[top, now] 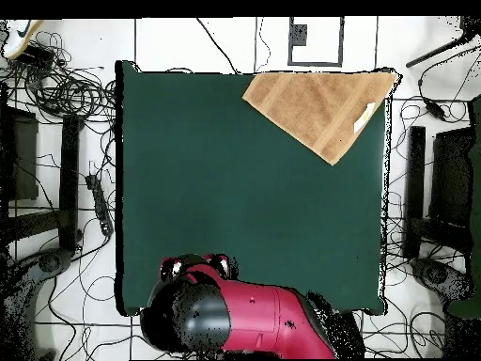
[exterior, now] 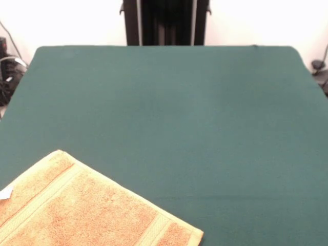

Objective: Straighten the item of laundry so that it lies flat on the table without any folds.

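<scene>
Towel (exterior: pixel 82 210) on table (exterior: pixel 205 128), near-left corner in front view, overhanging edge.

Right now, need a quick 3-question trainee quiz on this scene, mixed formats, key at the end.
1. True or false: the towel lies in the middle of the table.
2. In the overhead view, the towel sits at which table corner? A) top right B) bottom left C) bottom right
3. Fill in: the arm is drawn back at the table's ____ edge in the overhead view.

Key: 1 false; 2 A; 3 bottom.

Even, bright light — perhaps shadowless.
</scene>
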### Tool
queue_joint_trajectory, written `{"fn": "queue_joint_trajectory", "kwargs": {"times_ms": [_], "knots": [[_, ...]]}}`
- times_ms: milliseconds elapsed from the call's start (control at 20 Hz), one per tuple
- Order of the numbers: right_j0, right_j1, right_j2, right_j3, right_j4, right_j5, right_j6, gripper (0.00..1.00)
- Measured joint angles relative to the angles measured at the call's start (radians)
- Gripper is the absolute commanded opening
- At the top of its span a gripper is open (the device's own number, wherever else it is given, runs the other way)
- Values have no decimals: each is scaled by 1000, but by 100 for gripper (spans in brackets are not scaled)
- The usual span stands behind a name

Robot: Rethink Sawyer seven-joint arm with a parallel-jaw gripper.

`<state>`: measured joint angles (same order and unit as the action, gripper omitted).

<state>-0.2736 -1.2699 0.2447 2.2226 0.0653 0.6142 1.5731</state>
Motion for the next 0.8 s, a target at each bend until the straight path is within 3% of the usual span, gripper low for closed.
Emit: {"fn": "queue_joint_trajectory", "kwargs": {"times_ms": [800], "knots": [[-18,0,34,2,-1,3,0,100]]}}
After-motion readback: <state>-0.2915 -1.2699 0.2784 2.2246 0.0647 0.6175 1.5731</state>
